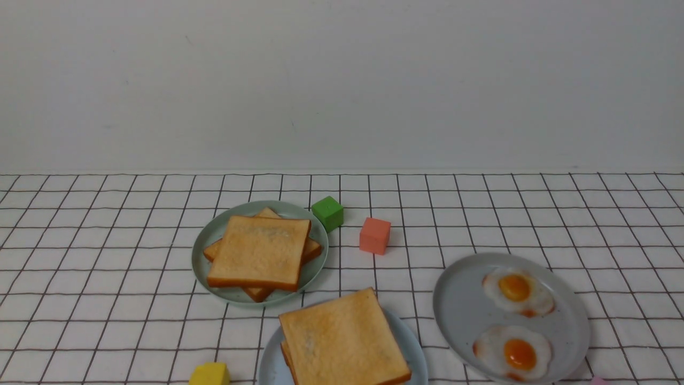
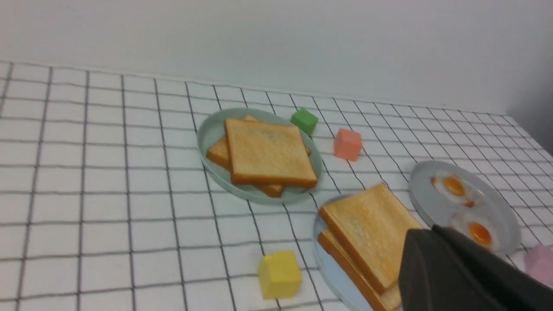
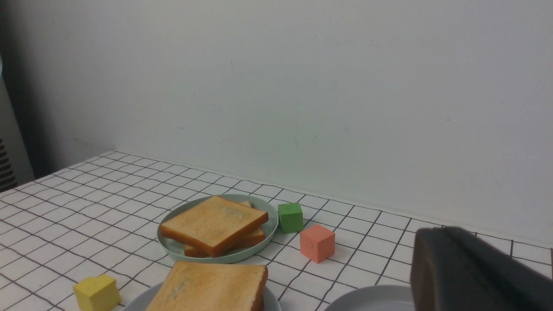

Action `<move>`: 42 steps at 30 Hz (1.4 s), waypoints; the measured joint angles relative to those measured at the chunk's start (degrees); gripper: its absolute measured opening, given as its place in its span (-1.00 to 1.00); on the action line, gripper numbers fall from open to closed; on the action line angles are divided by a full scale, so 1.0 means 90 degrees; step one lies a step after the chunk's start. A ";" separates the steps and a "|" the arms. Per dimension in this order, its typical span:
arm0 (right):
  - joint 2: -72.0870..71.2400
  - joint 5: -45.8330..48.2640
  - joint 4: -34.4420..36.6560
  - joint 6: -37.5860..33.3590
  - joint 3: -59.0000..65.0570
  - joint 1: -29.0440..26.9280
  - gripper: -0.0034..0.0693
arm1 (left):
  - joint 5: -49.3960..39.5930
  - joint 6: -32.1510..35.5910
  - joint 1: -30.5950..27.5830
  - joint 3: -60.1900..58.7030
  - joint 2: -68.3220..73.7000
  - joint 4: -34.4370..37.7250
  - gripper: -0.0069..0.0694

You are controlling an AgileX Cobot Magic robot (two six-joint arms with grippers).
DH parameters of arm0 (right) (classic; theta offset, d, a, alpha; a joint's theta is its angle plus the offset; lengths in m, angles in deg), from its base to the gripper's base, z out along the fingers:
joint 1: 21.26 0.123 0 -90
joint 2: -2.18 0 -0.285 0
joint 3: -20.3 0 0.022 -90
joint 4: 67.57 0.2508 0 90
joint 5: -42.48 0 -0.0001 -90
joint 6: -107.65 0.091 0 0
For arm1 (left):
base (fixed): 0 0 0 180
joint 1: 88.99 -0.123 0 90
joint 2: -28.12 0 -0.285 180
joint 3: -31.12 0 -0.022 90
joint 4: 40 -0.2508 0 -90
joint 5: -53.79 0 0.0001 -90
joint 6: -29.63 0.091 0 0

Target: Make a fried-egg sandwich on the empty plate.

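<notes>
A: Where do we find the fried-egg sandwich (image 1: 342,338)?

B: At the bottom centre of the front view, on the light-blue plate (image 1: 414,347). We see two toast slices stacked there; the egg between them is hidden from us.

A: And around it?

B: Up and left sits the pale green plate (image 1: 209,238) with its stacked toast (image 1: 260,251). At the lower right of the frame, the grey plate (image 1: 462,310) carries two fried eggs (image 1: 515,291). A green cube (image 1: 327,213) and a salmon cube (image 1: 374,235) stand near the middle, a yellow cube (image 1: 209,374) at the bottom edge, all on the checked surface (image 1: 107,278).

A: The pincers?

B: Neither shows in the front view. The left pincer (image 2: 453,272) is a dark shape at the lower right of its wrist view, the right pincer (image 3: 471,272) likewise. Both are clenched, grasping nothing we can see.
</notes>
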 joint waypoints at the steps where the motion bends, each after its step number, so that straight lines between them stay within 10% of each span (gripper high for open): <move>1: 0.0000 0.0000 0.0000 0.0000 0.0000 0.0000 -0.87 | 0.0198 0.0007 0.0000 -0.0048 -0.0008 -0.0179 -0.85; 14: 0.0000 -0.0006 0.0000 0.0018 0.0000 0.0000 -0.85 | 0.2677 0.0360 -0.1822 -0.2613 -0.0191 -0.0245 -0.85; 42: 0.0000 -0.0018 0.0000 0.0018 0.0000 0.0000 -0.80 | 0.3050 0.0931 -0.1845 -0.4159 -0.0208 -0.0027 -0.85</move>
